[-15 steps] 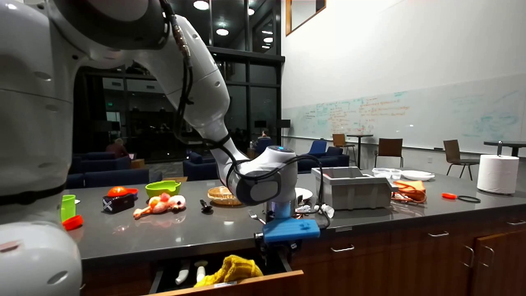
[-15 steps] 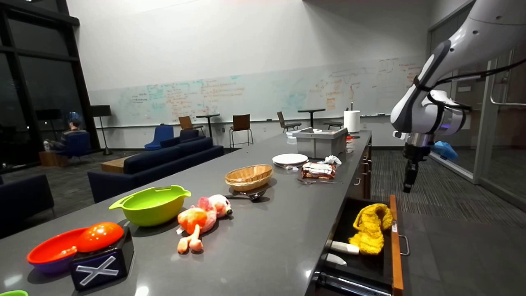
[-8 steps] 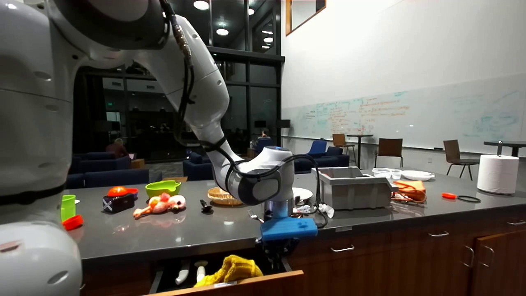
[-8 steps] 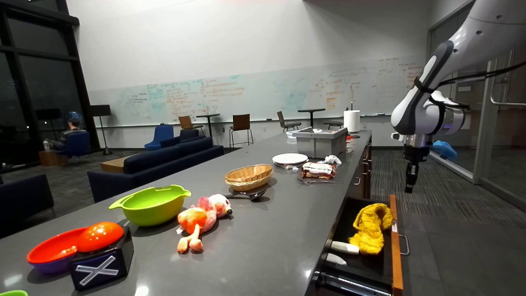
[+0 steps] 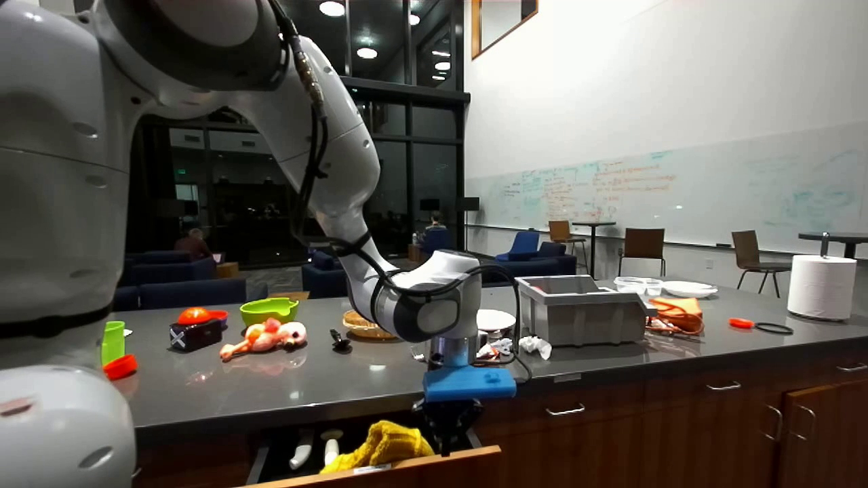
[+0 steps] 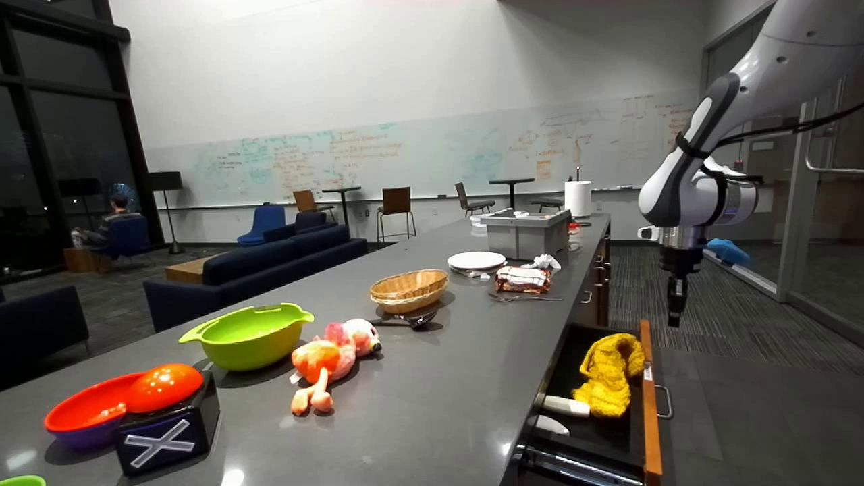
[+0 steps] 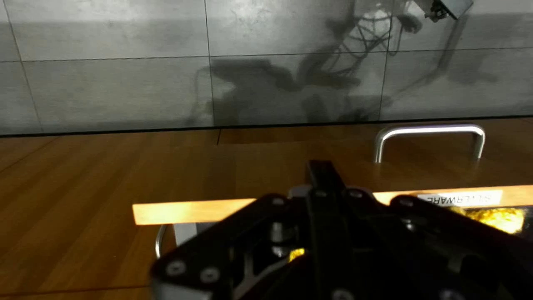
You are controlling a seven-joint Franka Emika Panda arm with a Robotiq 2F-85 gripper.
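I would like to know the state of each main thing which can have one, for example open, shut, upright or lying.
Gripper: shut, holding nothing
Silverware drawer: open
Yellow knitted cloth: bunched up inside that drawer
Neighbouring drawer: shut
Flamingo plush: lying down
Green mixing bowl: upright
Wicker basket: upright
Gray bin: upright, open-topped
Paper towel roll: upright

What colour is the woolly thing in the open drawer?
The woolly thing is yellow; it shows best in an exterior view, inside the drawer.
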